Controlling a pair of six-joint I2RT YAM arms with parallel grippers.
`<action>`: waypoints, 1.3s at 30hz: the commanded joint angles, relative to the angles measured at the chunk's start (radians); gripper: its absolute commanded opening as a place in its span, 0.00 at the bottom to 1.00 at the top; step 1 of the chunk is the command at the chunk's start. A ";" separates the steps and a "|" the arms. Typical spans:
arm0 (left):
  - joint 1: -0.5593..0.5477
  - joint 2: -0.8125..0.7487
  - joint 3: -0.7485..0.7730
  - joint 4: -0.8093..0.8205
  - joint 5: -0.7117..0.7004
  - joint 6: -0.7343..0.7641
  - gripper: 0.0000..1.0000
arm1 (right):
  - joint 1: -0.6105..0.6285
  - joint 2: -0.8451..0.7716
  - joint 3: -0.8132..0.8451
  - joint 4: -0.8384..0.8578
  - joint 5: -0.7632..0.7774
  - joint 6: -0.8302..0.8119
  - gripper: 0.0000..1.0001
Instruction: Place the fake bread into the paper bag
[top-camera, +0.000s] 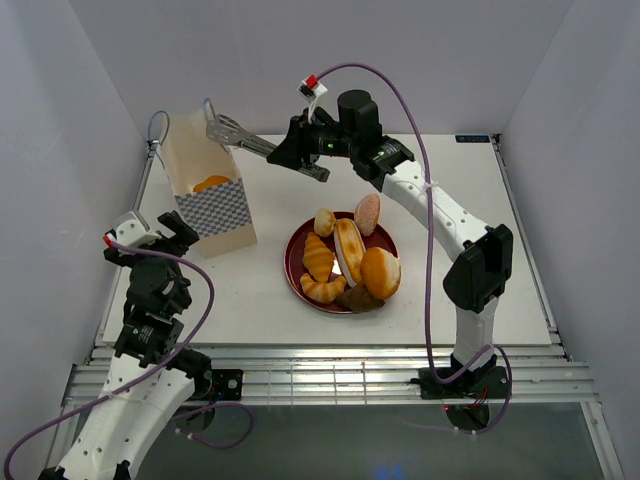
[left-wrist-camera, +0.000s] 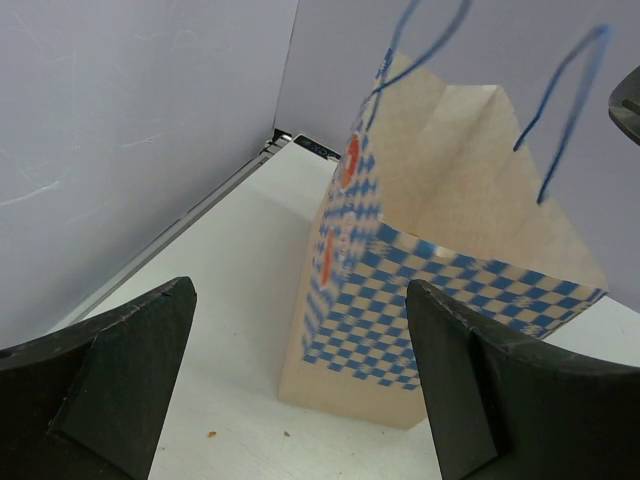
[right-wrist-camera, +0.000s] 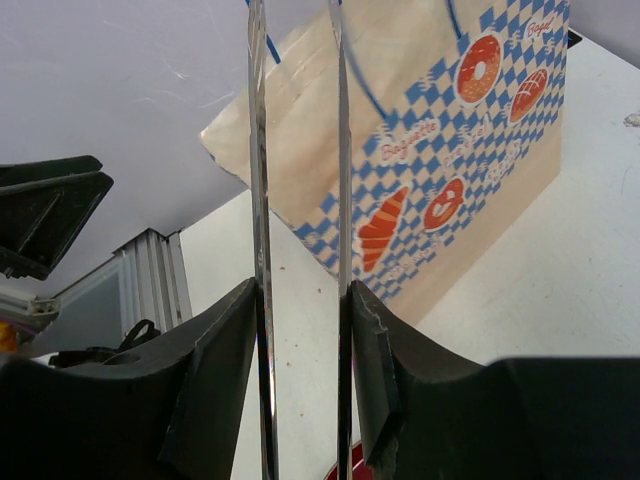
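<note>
The paper bag (top-camera: 215, 215) stands upright at the left of the table, mouth open, with an orange-brown bun (top-camera: 212, 183) inside. It also shows in the left wrist view (left-wrist-camera: 440, 280) and the right wrist view (right-wrist-camera: 440, 160). The rest of the fake bread (top-camera: 350, 255), several buns and croissants, lies on a dark red plate (top-camera: 292, 262). My right gripper (top-camera: 305, 150) (right-wrist-camera: 300, 300) is shut on metal tongs (top-camera: 240, 135) (right-wrist-camera: 258, 150), whose empty tips hang over the bag's mouth. My left gripper (top-camera: 165, 232) (left-wrist-camera: 300, 290) is open and empty, just in front of the bag.
White walls enclose the table on the left, back and right. The bag's thin blue cord handles (left-wrist-camera: 560, 110) stick up above its mouth. The right arm (top-camera: 440, 215) reaches across behind the plate.
</note>
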 joint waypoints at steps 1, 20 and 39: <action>-0.002 0.007 -0.003 0.013 0.014 0.010 0.96 | 0.004 -0.056 0.007 0.060 -0.025 0.009 0.47; -0.002 0.007 0.000 0.010 0.011 0.018 0.96 | -0.022 -0.430 -0.419 0.042 0.114 -0.020 0.46; -0.002 0.004 0.025 -0.040 0.141 -0.024 0.96 | -0.031 -1.125 -1.026 -0.456 0.701 0.044 0.50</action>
